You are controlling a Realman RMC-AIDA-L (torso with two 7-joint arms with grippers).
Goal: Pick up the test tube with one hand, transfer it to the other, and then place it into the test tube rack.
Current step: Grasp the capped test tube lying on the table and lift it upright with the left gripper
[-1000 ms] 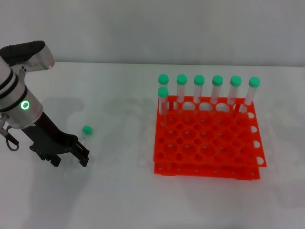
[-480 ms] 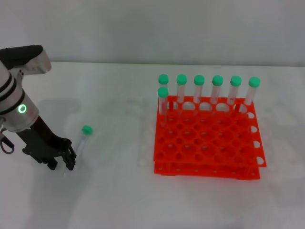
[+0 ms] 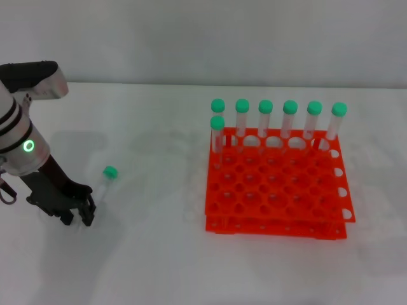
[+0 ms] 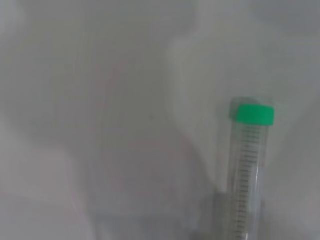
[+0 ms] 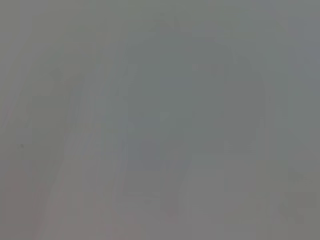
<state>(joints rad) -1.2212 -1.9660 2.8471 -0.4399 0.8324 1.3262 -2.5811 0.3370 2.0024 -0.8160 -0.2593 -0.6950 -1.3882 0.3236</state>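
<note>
The test tube lies on the white table at the left, its green cap pointing away from me. It also shows in the left wrist view, clear with printed marks. My left gripper, on the arm with the green ring light, sits low at the tube's tapered end with its fingers drawn in around it. The orange-red test tube rack stands at the right. My right gripper is out of view; the right wrist view shows only a plain grey surface.
Several identical green-capped tubes stand upright along the rack's back row, and one stands in the second row at its left end. White table stretches between the loose tube and the rack.
My left gripper has moved left and slightly toward me, and its fingers have narrowed. The loose tube's cap has shifted a little to the left with it.
</note>
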